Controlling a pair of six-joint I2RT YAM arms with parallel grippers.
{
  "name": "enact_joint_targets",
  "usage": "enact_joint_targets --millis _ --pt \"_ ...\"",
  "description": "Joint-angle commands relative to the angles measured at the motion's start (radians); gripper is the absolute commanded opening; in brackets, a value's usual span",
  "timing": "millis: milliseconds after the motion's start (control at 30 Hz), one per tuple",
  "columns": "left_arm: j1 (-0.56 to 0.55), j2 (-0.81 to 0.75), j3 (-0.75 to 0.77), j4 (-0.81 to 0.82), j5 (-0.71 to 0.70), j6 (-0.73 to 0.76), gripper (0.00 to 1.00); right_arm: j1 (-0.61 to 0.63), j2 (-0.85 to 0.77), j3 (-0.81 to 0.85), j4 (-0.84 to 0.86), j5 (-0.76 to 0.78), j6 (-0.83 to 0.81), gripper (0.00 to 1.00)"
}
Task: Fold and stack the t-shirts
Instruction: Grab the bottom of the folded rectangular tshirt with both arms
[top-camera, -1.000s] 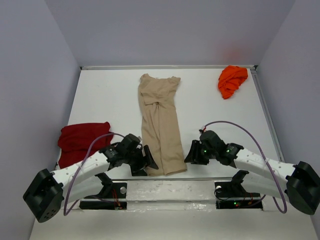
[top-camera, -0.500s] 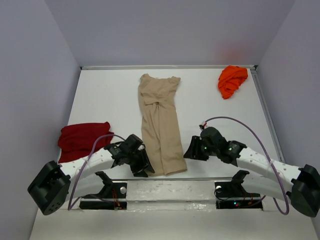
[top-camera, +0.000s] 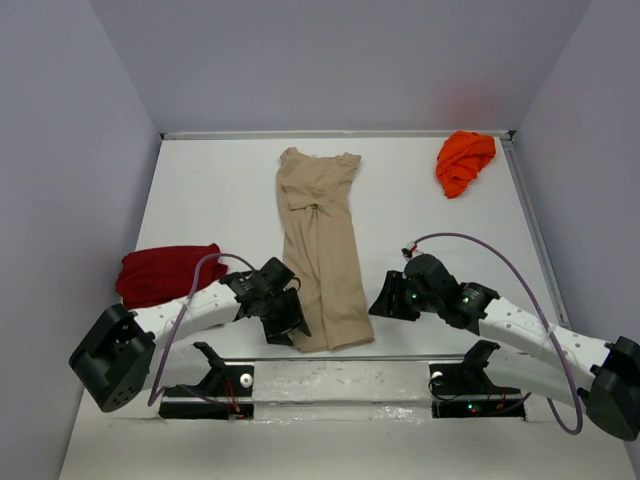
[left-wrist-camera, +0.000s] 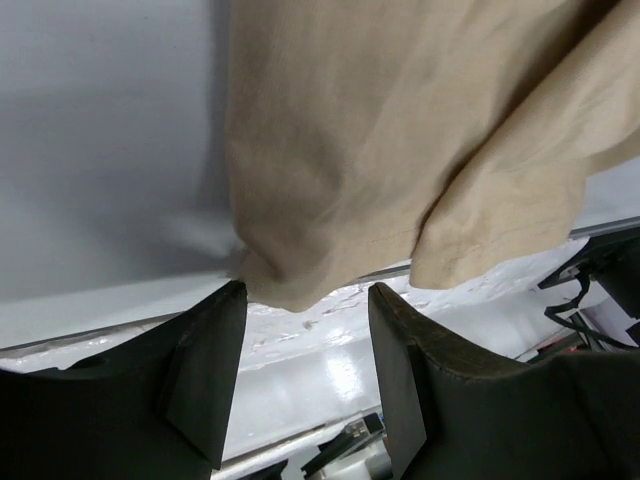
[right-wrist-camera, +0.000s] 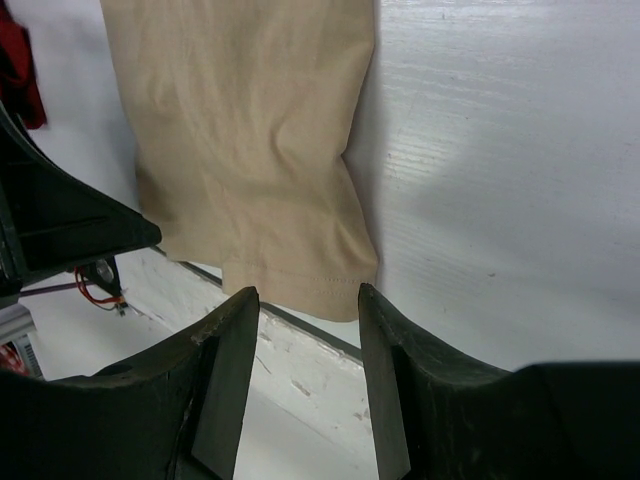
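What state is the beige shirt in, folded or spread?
Partly folded: the beige t-shirt lies as a long narrow strip with overlapping layers, not yet folded crosswise.

The tan t-shirt (top-camera: 320, 240) is showing plain beige at centre frame. The dark red t-shirt (top-camera: 160, 272) is sitting solid crimson at lower left, and the orange t-shirt (top-camera: 466, 160) is glowing bright at upper right. The tabletop (top-camera: 220, 190) is reading white. The left arm (top-camera: 190, 312) and right arm (top-camera: 520, 325) are wearing white shells, with the left claw (left-wrist-camera: 305, 300) and right claw (right-wrist-camera: 305, 300) showing black and the purple cables (top-camera: 455, 236) looping above.
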Motion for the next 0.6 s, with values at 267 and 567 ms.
enact_joint_targets --millis 267,567 --pt "-0.017 -0.134 0.094 -0.194 -0.129 -0.056 0.63 -0.006 0.000 0.026 0.009 0.026 -0.023 0.51" --pt "-0.019 -0.104 0.001 -0.140 -0.087 -0.077 0.62 -0.006 -0.009 0.043 0.010 0.013 -0.035 0.51"
